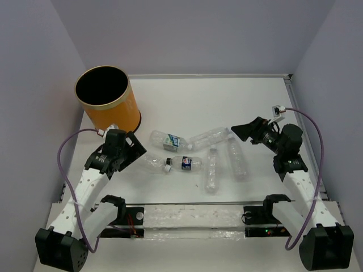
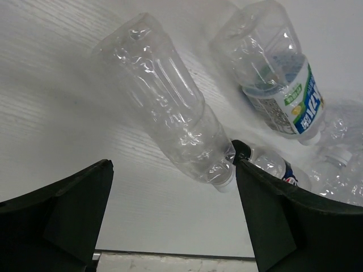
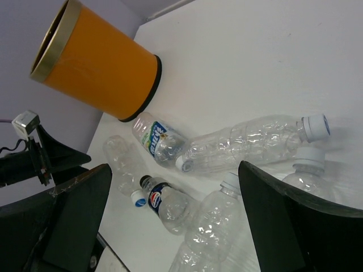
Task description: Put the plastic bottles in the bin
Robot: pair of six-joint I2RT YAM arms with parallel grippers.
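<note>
Both empty and gaping wide, left gripper (image 1: pixel 135 148) and right gripper (image 1: pixel 244 133) flank the bottles (image 1: pixel 211 170) lying clustered mid-table, bin (image 1: pixel 116 110) far left; the left should straddle the nearest clear bottle (image 2: pixel 170 119) mid-body, low, then close gently.

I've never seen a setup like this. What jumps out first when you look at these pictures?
The bright orange bin stands at the far left corner of the table, its black inside showing. Clear plastic bottles lie scattered on their sides mid-table, between the left pincer and the right pincer, both open.
</note>
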